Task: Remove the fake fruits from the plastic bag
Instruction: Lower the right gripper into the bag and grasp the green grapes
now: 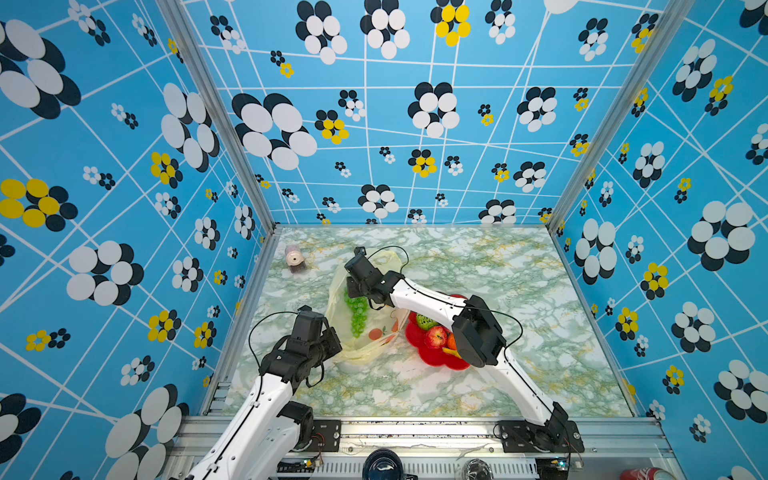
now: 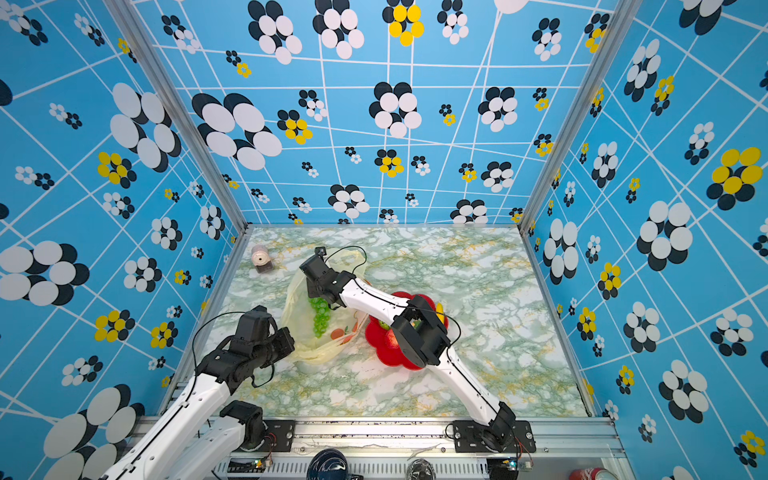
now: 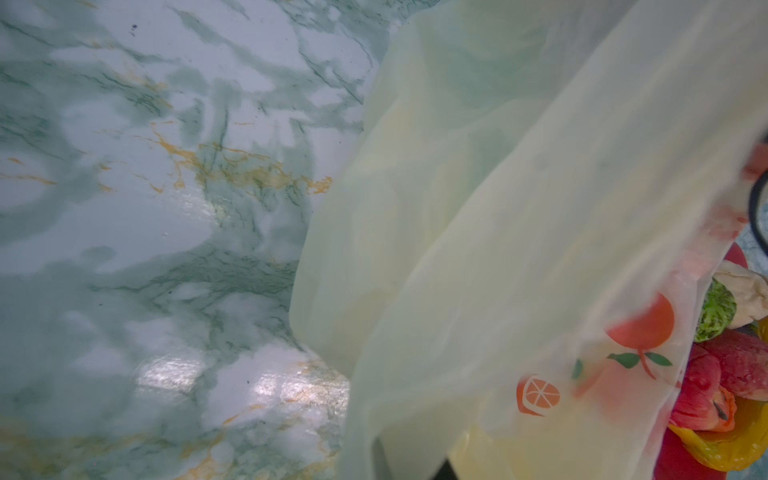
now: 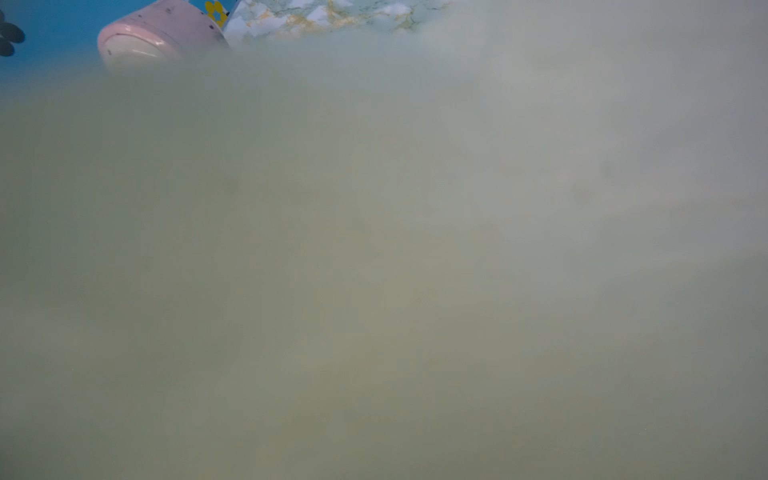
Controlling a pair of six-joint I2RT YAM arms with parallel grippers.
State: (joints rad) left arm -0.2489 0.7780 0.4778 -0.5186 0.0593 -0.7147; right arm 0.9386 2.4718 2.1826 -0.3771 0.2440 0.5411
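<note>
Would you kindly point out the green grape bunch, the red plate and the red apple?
green grape bunch point(image 1: 357, 316): in a top view, middle of the bunch.
red plate point(image 1: 434, 359): in a top view, bare near rim.
red apple point(image 1: 435, 336): in a top view, its rounded side.

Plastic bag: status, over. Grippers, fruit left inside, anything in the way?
Left gripper shut on plastic bag near edge. Right gripper shut at grape bunch within bag outline; hold hidden. Other fruits on red plate. Bag film blinds right wrist camera.

- One plastic bag point(image 1: 365, 347)
- One green grape bunch point(image 1: 357, 312)
- One red plate point(image 1: 432, 359)
- One red apple point(image 1: 435, 336)
- One green netted ball point(image 1: 426, 321)
- One yellow banana point(image 3: 735, 451)
- One pink container point(image 1: 294, 257)
</note>
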